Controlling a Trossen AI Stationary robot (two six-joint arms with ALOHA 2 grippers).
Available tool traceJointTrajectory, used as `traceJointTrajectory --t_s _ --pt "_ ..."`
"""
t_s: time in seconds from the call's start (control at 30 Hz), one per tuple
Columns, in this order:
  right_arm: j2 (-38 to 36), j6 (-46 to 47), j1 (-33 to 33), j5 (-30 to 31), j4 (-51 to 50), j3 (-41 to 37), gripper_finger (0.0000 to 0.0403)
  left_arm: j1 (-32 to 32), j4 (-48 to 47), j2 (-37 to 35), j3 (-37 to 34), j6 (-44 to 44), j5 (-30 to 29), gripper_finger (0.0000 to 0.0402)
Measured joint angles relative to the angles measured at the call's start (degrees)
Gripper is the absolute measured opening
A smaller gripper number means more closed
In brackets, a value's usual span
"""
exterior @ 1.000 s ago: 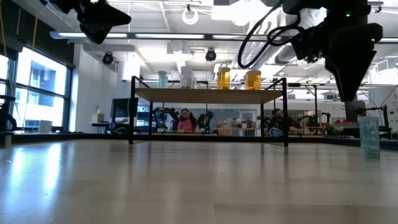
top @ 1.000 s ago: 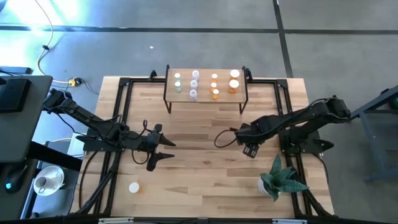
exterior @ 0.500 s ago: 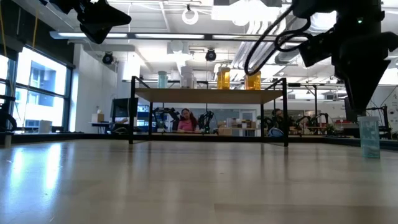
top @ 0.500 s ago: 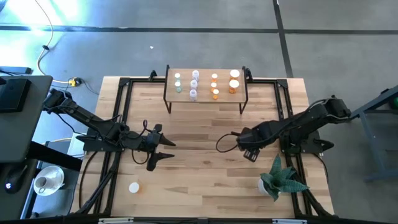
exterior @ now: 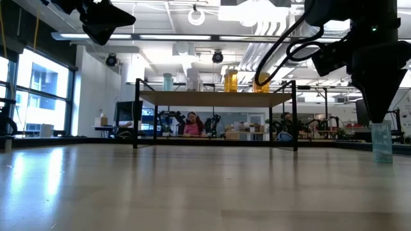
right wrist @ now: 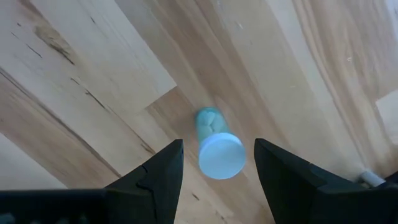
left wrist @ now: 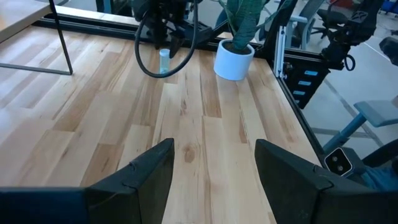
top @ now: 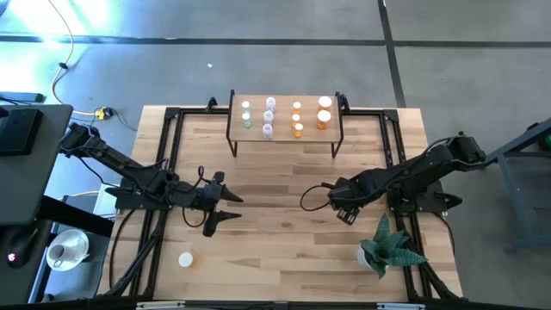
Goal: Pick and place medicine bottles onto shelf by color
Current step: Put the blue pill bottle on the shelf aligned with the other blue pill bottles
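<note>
A pale green medicine bottle (right wrist: 216, 144) with a white cap stands upright on the tabletop, to the right of the middle; it also shows in the low view (exterior: 381, 142). My right gripper (right wrist: 217, 177) is open just above it, fingers pointing down, one on either side and apart from it; in the high view (top: 344, 209) it hides the bottle. My left gripper (top: 225, 207) is open and empty over the table's left half. The shelf (top: 284, 99) stands at the far edge with several green, whitish and orange bottles (top: 297, 119) on it. One more bottle (top: 185, 258) stands at the near left.
A potted plant in a white pot (top: 385, 251) stands at the near right, close to my right gripper. Black frame rails (top: 169, 164) run along the table's sides. A white cup (top: 62, 252) sits off the table at the left. Bare wood lies between the arms.
My right gripper has come down and gone a little toward the table's near edge, over the pale green bottle. The bottle has stayed upright in place. My left arm has kept still.
</note>
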Motion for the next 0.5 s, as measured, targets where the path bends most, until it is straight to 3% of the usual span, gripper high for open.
traceJointTrajectory --t_s 0.5 --pt "0.00 4.88 0.79 1.08 -0.17 0.00 0.0188 0.00 0.00 0.00 0.00 0.00 0.02 0.0213"
